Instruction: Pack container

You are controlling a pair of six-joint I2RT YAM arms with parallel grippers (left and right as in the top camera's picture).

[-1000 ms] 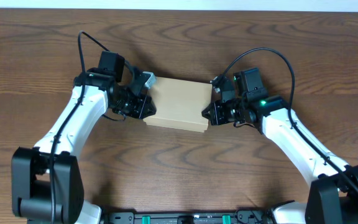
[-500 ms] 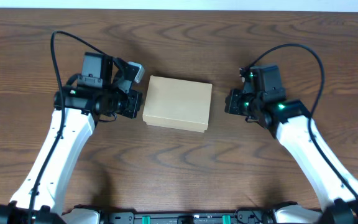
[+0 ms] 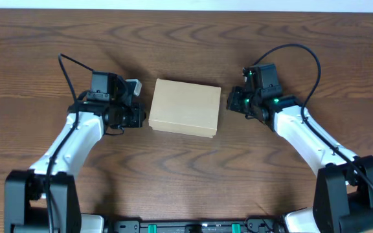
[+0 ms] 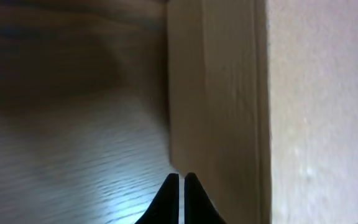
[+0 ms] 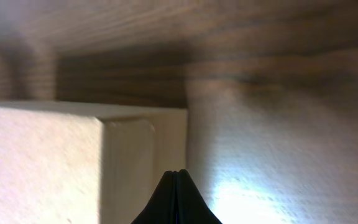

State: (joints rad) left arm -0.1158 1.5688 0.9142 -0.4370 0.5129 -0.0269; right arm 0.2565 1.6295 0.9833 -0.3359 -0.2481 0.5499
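Closed cardboard container (image 3: 185,116) on wooden surface (image 3: 186,175); left fingers (image 4: 168,205) and right fingers (image 5: 163,208) flank it, each pair pressed together.

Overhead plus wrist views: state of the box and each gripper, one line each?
container: lid shut, lying flat on the table, not held by either arm.
left gripper: shut, empty, tips close beside the container's left side; contact cannot be told.
right gripper: shut, empty, tips close beside the container's right side; contact cannot be told.
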